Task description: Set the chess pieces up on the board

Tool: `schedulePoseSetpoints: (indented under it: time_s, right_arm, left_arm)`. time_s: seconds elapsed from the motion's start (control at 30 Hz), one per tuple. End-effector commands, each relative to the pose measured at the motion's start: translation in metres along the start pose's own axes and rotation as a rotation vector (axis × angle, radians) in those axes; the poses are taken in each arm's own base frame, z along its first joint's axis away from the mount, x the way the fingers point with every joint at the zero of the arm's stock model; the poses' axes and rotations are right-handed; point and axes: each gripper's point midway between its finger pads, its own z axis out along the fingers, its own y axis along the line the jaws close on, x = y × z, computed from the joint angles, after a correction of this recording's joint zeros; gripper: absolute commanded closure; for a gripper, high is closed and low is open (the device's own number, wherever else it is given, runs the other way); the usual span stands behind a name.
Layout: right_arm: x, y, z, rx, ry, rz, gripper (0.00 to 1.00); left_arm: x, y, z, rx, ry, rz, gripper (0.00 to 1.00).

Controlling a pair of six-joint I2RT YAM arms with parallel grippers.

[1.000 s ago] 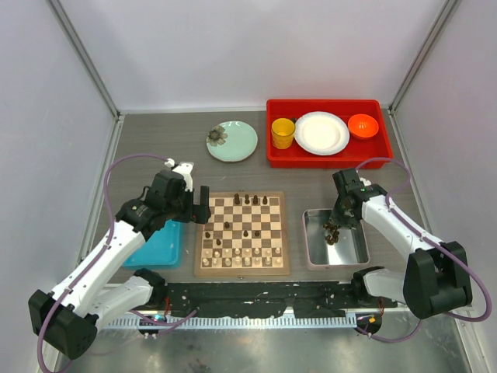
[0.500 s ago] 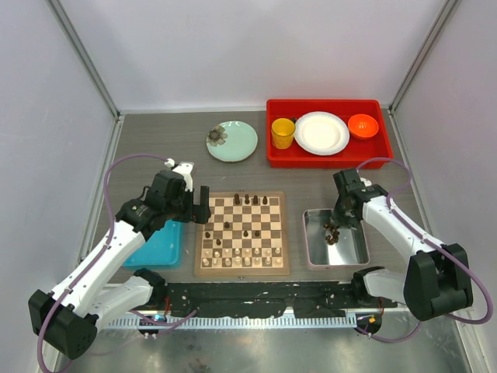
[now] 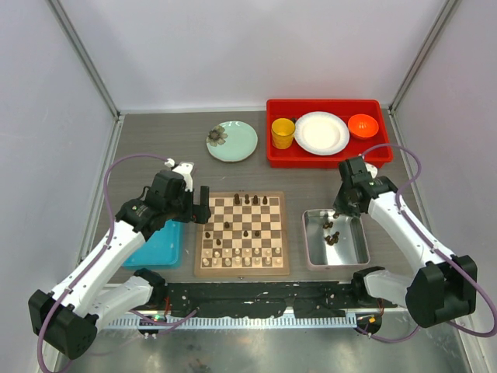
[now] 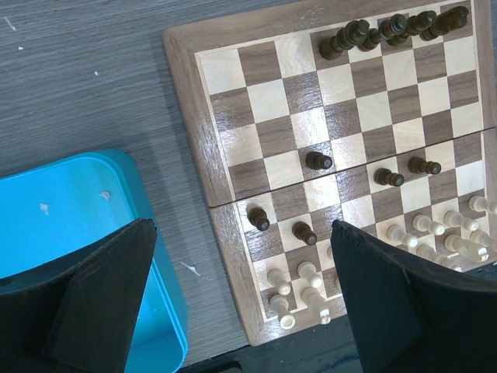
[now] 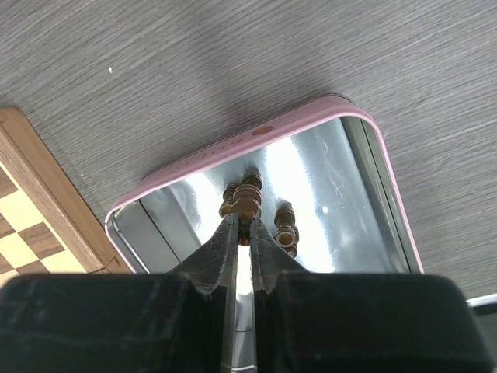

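Pinching a small dark brown wooden chess piece (image 5: 248, 196) at the tips of its pressed-together fingers, the right end effector (image 5: 243, 221) hangs over the pink-rimmed silver metal tray (image 5: 311, 118). The square wooden chessboard (image 3: 241, 269) lies to its left, just beside the tray, so this arm looks the nearer one for the carry. The left end effector (image 4: 241, 233), spread wide, hovers over the board's left edge.

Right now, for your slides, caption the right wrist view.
Right end effector pinches a dark piece over the metal tray, board corner at left.
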Motion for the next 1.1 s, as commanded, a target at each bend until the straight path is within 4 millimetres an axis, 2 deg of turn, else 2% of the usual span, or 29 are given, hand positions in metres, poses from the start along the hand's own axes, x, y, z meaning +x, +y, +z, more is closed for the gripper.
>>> schedulePoseSetpoints:
  time_s: [0.0, 0.07, 0.2, 0.27, 0.37, 0.4, 0.43, 0.47, 0.5, 0.53, 0.57, 0.6, 0.63, 0.67, 0.7, 0.73, 0.77, 0.8, 0.83, 0.87, 0.93, 1.07]
  right_arm:
    - [-0.011, 0.001, -0.009, -0.002, -0.027, -0.005, 0.99]
    - [-0.018, 0.007, -0.016, -0.027, -0.047, -0.005, 0.99]
    - [-0.044, 0.029, -0.042, -0.111, -0.109, -0.002, 0.99]
    - [-0.049, 0.041, -0.051, -0.136, -0.122, -0.009, 0.99]
    - [-0.053, 0.076, -0.062, -0.181, -0.138, -0.059, 0.99]
    - [-0.049, 0.101, -0.073, -0.231, -0.149, -0.110, 0.99]
    - [-0.045, 0.115, -0.064, -0.220, -0.130, -0.139, 0.99]
    - [-0.046, 0.129, -0.065, -0.234, -0.134, -0.154, 0.99]
    - [-0.042, 0.156, -0.076, -0.286, -0.142, -0.198, 0.99]
    - [-0.039, 0.173, -0.066, -0.282, -0.124, -0.226, 0.99]
    - [-0.037, 0.188, -0.064, -0.291, -0.127, -0.258, 0.99]
    - [-0.045, 0.211, -0.078, -0.336, -0.155, -0.276, 0.99]
    - [-0.029, 0.232, -0.066, -0.334, -0.123, -0.341, 0.99]
    - [-0.027, 0.246, -0.066, -0.347, -0.126, -0.368, 0.99]
    - [-0.035, 0.267, -0.079, -0.394, -0.153, -0.395, 0.99]
    - [-0.027, 0.281, -0.076, -0.408, -0.132, -0.426, 0.99]
    - [-0.014, 0.294, -0.060, -0.399, -0.098, -0.470, 0.99]
    - [-0.015, 0.312, -0.066, -0.436, -0.099, -0.486, 0.99]
    - [-0.012, 0.319, -0.064, -0.438, -0.094, -0.502, 0.99]
    - [0.001, 0.326, -0.049, -0.418, -0.062, -0.535, 0.99]
    - [0.003, 0.342, -0.052, -0.449, -0.064, -0.556, 0.99]
    - [0.022, 0.357, -0.041, -0.456, -0.023, -0.609, 0.99]
  left_arm:
    - [-0.009, -0.006, -0.001, 0.029, -0.037, 0.023, 0.00]
    - [-0.008, -0.006, -0.001, 0.029, -0.035, 0.023, 0.00]
    - [-0.009, -0.005, -0.001, 0.027, -0.039, 0.022, 0.00]
    - [-0.009, -0.004, -0.002, 0.022, -0.042, 0.020, 0.00]
    - [-0.011, -0.001, -0.003, 0.004, -0.053, 0.011, 0.00]
    - [-0.011, 0.000, -0.003, -0.004, -0.054, 0.008, 0.00]
    - [-0.013, 0.002, -0.005, -0.016, -0.064, 0.005, 0.00]
    - [-0.013, 0.007, -0.007, -0.045, -0.068, 0.003, 0.00]
    - [-0.016, 0.010, -0.010, -0.058, -0.082, -0.004, 0.00]
    - [-0.018, 0.014, -0.012, -0.079, -0.097, -0.013, 0.00]
    - [-0.022, 0.018, -0.016, -0.098, -0.124, -0.027, 0.00]
    - [-0.024, 0.022, -0.018, -0.111, -0.137, -0.040, 0.00]
    - [-0.026, 0.024, -0.020, -0.119, -0.146, -0.048, 0.01]
    - [-0.027, 0.027, -0.022, -0.128, -0.155, -0.057, 0.00]
    - [-0.028, 0.032, -0.023, -0.144, -0.163, -0.075, 0.00]
    - [-0.030, 0.034, -0.024, -0.150, -0.169, -0.085, 0.00]
    - [-0.031, 0.036, -0.025, -0.154, -0.173, -0.093, 0.00]
    - [-0.031, 0.040, -0.026, -0.164, -0.177, -0.106, 0.00]
    - [-0.031, 0.041, -0.026, -0.168, -0.177, -0.110, 0.00]
    - [-0.031, 0.042, -0.026, -0.170, -0.177, -0.113, 0.00]
    - [-0.032, 0.042, -0.027, -0.169, -0.183, -0.116, 0.00]
    - [-0.033, 0.046, -0.028, -0.182, -0.188, -0.124, 0.00]
